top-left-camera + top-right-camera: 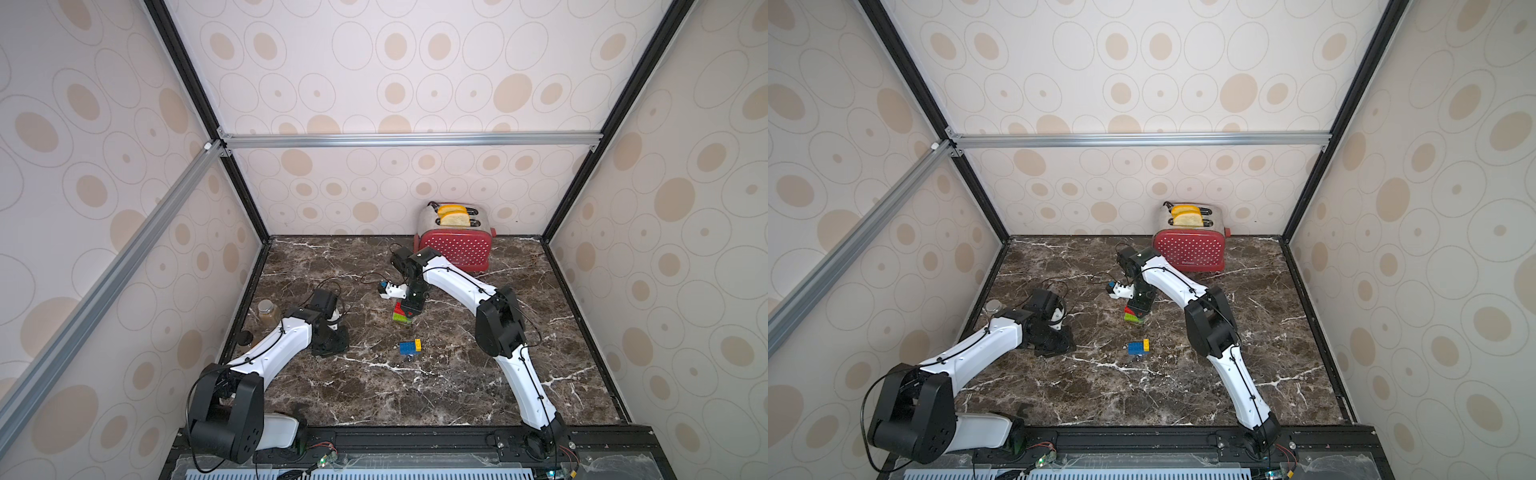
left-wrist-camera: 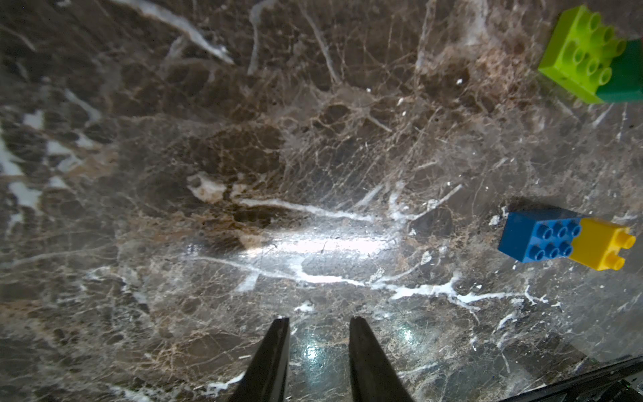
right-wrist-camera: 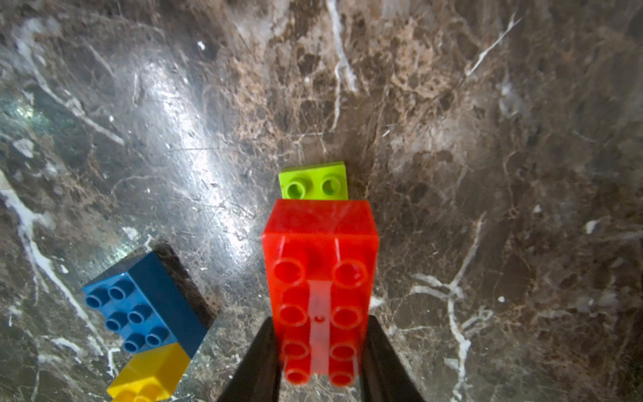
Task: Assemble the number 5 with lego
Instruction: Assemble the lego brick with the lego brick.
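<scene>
Right wrist view: your right gripper (image 3: 320,321) grips the long red studded plastic brick (image 3: 320,240) by its 2 long sides, above the lime-green brick (image 3: 315,182), at the centre of the marble counter (image 3: 487,139). Expect it light, rigid, slick. Left gripper (image 2: 318,318): slightly parted, empty.

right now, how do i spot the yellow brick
From the red toaster at the back of the marble table, come forward to the pair lying mid-table. The yellow brick is the short one touching the long blue brick.
</scene>
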{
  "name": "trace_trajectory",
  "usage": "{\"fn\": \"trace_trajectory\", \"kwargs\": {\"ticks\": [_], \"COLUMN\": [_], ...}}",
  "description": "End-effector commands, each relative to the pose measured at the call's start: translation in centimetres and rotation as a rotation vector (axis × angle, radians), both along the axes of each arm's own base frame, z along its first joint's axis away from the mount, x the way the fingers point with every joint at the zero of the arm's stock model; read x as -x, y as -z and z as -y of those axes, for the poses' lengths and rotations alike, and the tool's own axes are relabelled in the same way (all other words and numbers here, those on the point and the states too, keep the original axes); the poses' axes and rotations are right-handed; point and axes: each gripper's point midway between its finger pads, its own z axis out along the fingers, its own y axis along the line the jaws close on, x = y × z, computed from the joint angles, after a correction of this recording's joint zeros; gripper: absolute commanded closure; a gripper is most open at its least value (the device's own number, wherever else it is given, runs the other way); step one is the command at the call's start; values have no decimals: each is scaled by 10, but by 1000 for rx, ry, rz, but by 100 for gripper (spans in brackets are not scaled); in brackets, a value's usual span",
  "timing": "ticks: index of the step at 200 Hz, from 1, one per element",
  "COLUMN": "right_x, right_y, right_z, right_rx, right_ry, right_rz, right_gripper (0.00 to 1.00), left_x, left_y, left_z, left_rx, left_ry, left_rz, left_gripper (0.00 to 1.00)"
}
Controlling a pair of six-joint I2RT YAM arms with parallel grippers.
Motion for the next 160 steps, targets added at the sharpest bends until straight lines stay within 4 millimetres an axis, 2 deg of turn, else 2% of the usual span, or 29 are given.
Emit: {"fn": "trace_trajectory", "kwargs": {"ticks": [1,52,123,160], "right_x": [-1,-3,14,21], "right_y": [12,25,50,69], "right_z": [-2,-2,11,19], "right_rx": [23,43,111,157], "right_ry": [-22,-57,-107,-104], "right_rz": [-3,-5,-80,-123], "right_gripper": [69,69,69,69], "left_x": [0,1,3,4], "left_y": [-3,-3,-2,-2], "left_z": [-2,-2,-3,-2], "left_rx": [2,-1,-5,-6], "left_ry": [2,5,10,16], "left_rz": [13,11,3,1], "left_gripper": [68,68,68,69]}}
